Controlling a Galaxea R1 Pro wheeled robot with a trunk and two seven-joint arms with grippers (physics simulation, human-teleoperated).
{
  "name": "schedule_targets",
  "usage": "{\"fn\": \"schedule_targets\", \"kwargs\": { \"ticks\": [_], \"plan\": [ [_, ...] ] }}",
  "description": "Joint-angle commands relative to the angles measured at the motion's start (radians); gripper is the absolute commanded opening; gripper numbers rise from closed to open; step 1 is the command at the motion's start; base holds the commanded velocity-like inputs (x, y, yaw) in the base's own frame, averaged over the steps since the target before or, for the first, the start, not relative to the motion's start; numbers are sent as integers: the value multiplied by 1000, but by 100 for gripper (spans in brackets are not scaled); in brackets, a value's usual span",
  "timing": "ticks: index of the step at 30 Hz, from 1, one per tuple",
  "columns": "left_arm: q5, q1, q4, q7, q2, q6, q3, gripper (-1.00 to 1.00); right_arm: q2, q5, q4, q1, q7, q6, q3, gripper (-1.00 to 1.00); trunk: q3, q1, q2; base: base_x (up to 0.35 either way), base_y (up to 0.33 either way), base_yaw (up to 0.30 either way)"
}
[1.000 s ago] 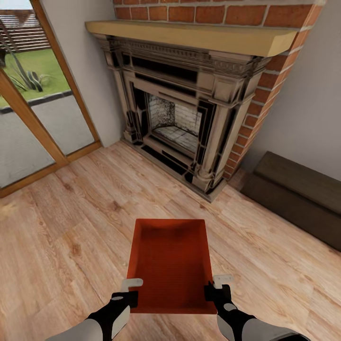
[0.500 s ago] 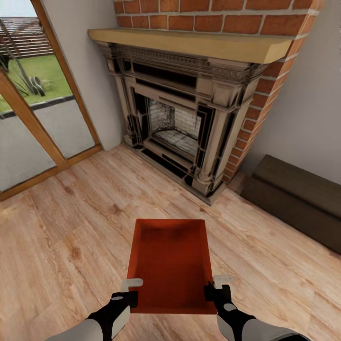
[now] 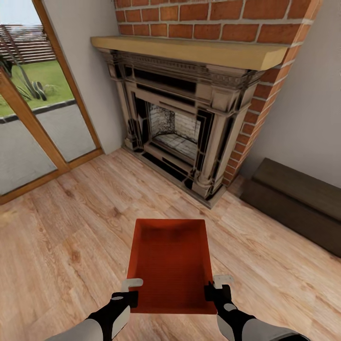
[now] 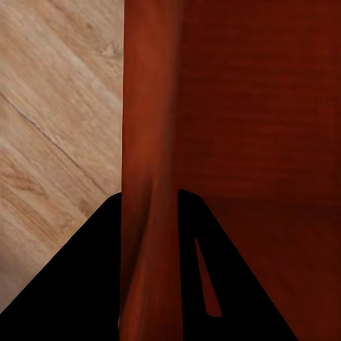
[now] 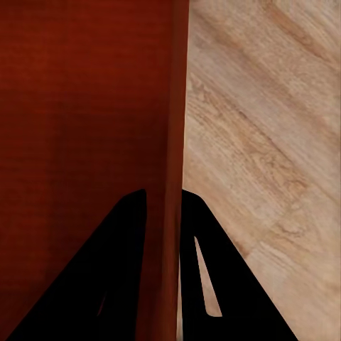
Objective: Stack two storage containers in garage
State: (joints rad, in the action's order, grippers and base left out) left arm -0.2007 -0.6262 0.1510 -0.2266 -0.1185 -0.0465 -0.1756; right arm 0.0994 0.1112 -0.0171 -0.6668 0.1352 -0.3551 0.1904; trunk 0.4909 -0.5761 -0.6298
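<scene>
The left end effector (image 3: pixel 129 290) and right end effector (image 3: pixel 215 287) are each clamping a side wall of the storage container (image 3: pixel 171 263), holding it above the wood-plank floor (image 3: pixel 71 237) near the brick fireplace (image 3: pixel 189 118).

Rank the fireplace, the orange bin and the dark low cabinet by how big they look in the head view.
1. Fireplace, clearly largest.
2. Orange bin and dark low cabinet look about alike; the bin is much nearer and the cabinet is cut off, so no ranking.

storage container (image 3: pixel 170 263) | orange-red open-top bin, empty | level, above light wood floor (image 3: pixel 61 237)
</scene>
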Motion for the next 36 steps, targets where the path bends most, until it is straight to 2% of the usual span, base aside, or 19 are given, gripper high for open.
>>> {"fn": "schedule_targets", "kwargs": {
  "ticks": [1, 36],
  "plan": [
    [-8, 0, -1, -13, 0, -6, -1, -100, 0, 25, 0, -2, 3, -8, -22, -100, -1, 0, -1, 0, 0, 0],
    [-6, 0, -1, -12, 0, -4, -1, -100, 0, 25, 0, -2, 3, -7, -22, -100, -57, 0, -1, 0, 0, 0]
  ]
}}
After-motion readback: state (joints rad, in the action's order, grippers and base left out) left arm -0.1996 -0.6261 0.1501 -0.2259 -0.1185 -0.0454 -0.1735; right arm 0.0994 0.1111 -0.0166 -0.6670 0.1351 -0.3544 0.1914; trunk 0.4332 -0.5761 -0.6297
